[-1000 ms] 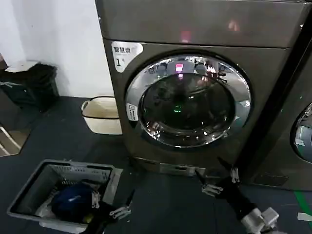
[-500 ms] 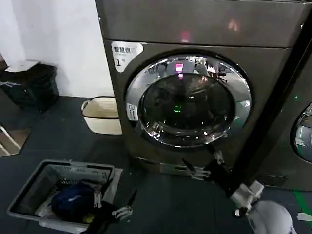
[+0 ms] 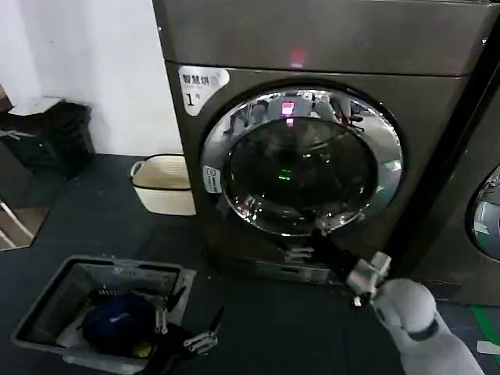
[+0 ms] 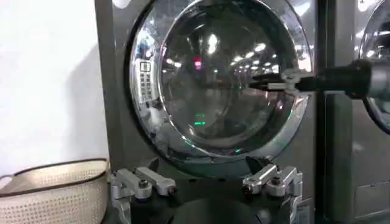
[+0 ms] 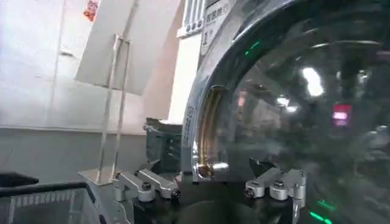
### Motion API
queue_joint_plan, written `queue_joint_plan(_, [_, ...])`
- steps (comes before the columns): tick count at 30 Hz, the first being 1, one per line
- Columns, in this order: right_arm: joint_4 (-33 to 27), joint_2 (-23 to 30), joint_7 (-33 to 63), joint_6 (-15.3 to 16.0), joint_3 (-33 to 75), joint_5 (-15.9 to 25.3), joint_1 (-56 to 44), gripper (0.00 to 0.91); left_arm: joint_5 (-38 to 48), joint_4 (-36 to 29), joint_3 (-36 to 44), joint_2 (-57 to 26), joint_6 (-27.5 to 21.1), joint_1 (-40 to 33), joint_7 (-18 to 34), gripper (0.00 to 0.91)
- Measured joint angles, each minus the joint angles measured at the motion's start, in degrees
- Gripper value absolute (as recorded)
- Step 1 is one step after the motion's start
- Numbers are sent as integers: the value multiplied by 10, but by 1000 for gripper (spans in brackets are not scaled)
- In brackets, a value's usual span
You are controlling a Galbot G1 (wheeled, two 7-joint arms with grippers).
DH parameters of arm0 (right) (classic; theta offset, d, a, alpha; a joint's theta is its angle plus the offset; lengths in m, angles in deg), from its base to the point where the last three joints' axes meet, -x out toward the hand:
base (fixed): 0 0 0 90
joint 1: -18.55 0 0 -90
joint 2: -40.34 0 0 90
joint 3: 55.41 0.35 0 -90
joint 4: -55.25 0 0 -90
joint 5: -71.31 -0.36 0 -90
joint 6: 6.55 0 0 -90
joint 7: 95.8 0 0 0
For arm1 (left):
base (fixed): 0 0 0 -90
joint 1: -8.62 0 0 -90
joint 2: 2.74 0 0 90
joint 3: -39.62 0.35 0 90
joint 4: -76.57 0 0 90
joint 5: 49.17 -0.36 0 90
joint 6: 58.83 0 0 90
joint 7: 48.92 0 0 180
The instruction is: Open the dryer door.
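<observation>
The dryer door (image 3: pixel 301 160) is a round porthole with a chrome rim and dark glass, shut flat against the grey machine marked "1" (image 3: pixel 197 87). My right gripper (image 3: pixel 309 241) is open at the door's lower rim, just below the glass. In the right wrist view its fingers (image 5: pixel 210 192) stand apart, with the chrome rim (image 5: pixel 204 122) close ahead. My left gripper (image 3: pixel 184 329) hangs low, open and empty, beside the grey basket. The left wrist view looks over the left gripper (image 4: pixel 208 184) at the door (image 4: pixel 219 79) and at the right gripper (image 4: pixel 263 83) in front of the glass.
A grey laundry basket (image 3: pixel 39 308) with a blue garment stands at the lower left. A cream basket (image 3: pixel 162 183) sits left of the dryer, and a black bin (image 3: pixel 51 137) stands by the wall. A neighbouring machine (image 3: pixel 484 211) is on the right.
My right gripper has risen and moved left from the floor level in front of the machine up to the door's lower rim. The left gripper has stayed put.
</observation>
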Motion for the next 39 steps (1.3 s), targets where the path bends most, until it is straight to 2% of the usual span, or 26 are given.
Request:
queue_joint_plan(20, [-85, 39, 7, 8, -73, 6, 103, 907, -7, -1, -7, 3, -2, 3, -5, 907])
queue_joint_plan(39, [-144, 81, -17, 14, -99, 16, 146, 907, -8, -1, -4, 1, -4, 5, -7, 907])
